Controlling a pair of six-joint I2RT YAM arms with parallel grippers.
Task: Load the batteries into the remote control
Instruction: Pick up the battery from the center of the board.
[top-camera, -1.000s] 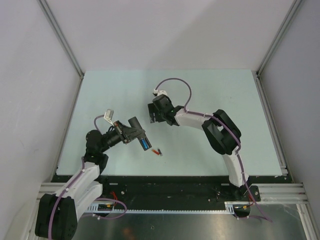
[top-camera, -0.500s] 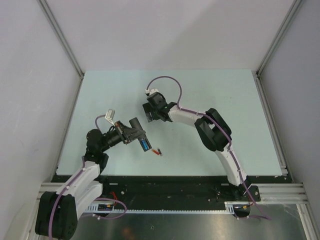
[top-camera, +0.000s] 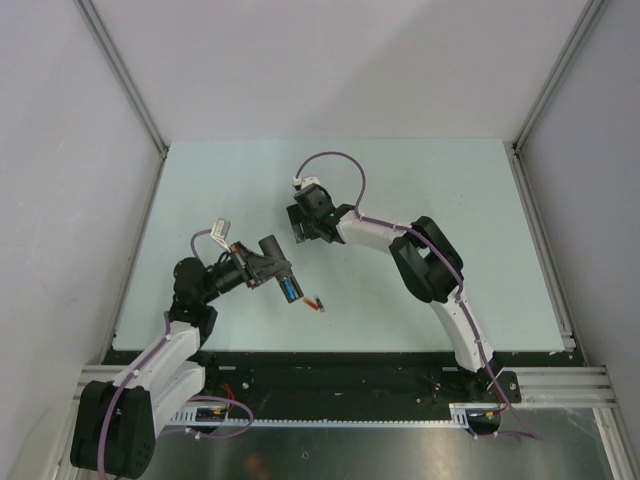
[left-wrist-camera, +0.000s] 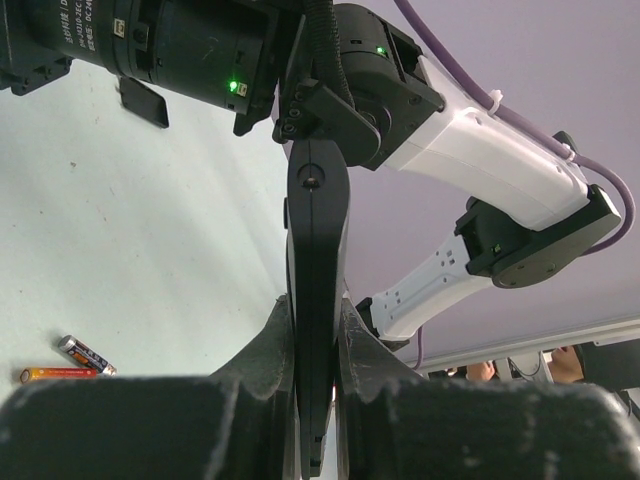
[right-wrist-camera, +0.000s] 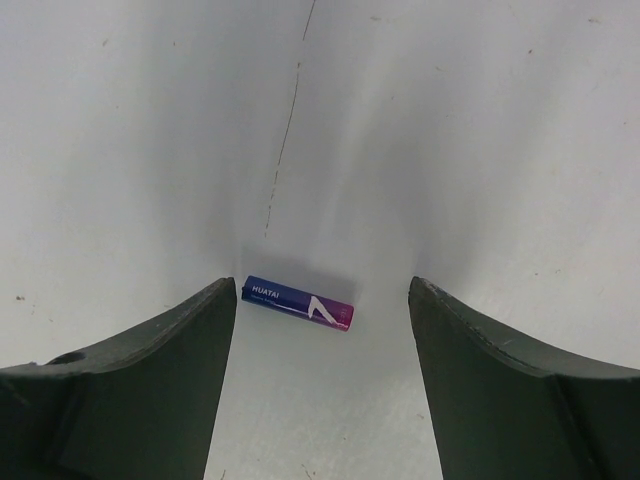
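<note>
The remote control (left-wrist-camera: 318, 230) is held flat above the counter (top-camera: 450, 200), pinched across its thin sides by the left tool (left-wrist-camera: 317, 325). We judge that it is held up this way so its back recess is reachable when the other arm brings a cell over. The recess itself does not show in the left wrist view. From above, a blue patch (top-camera: 290, 290) sits at the left tool's tip, and we cannot tell whether that is a cell already seated.

The battery (right-wrist-camera: 298, 302) in play, blue fading to magenta, lies flat on the counter farther back. It sits between the spread fingers (right-wrist-camera: 150, 370) of the right tool (right-wrist-camera: 320, 292), nearer one finger than the other. The right tool is open and touches nothing. We read this as the line-up for a pick. The cell's long axis points roughly from finger to finger, so closing would catch it by its ends, a hold that could let it pivot or pop out.

A red-orange battery (left-wrist-camera: 55, 375) and a second loose battery (left-wrist-camera: 85, 354) lie close together on the counter near the left tool, apart from the remote control. Beyond them lies a small black flat piece (left-wrist-camera: 143, 100), perhaps the cover set aside.
</note>
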